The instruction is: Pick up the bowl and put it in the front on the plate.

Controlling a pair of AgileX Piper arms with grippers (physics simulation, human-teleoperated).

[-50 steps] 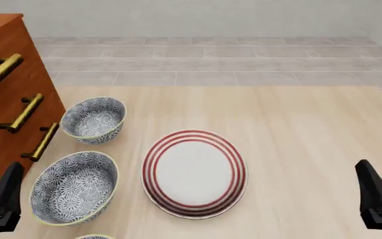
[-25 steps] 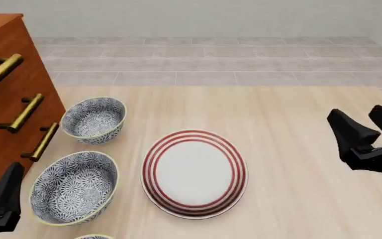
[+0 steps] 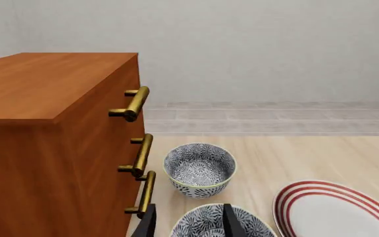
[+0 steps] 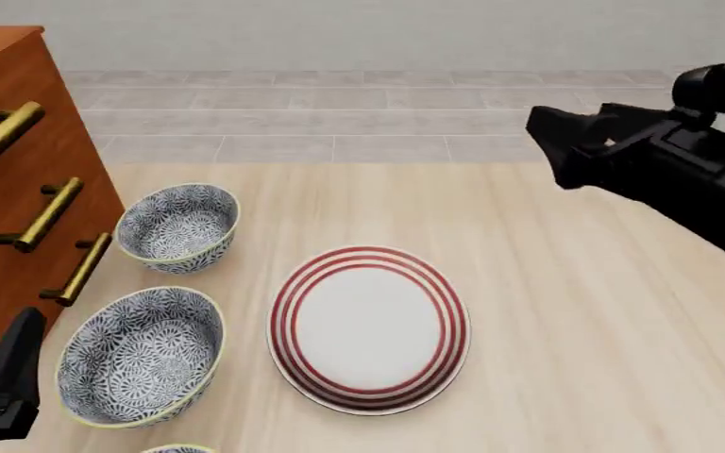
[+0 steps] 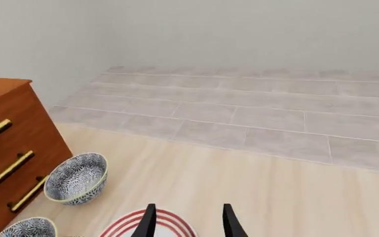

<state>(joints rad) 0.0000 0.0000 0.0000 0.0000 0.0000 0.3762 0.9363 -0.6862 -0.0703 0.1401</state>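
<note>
Although the black right gripper [image 4: 564, 142] hangs high above the far side of the pale wooden table [image 4: 589, 311], its fingers are spread apart and empty, presumably ready to descend. The deep round blue-and-white floral bowl [image 4: 177, 226] sits well to its left, near the orange-brown wooden drawer cabinet [image 4: 10, 189], just behind the wider bowl [image 4: 143, 355]. The flat white red-ringed plate [image 4: 369, 329] lies between. The left gripper [image 3: 188, 224] is likewise parted, holding nothing.

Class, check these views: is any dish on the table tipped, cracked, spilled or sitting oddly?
Nothing stands out. The bowl, the wider bowl and the plate all sit upright and intact on the table, apart from one another.
</note>
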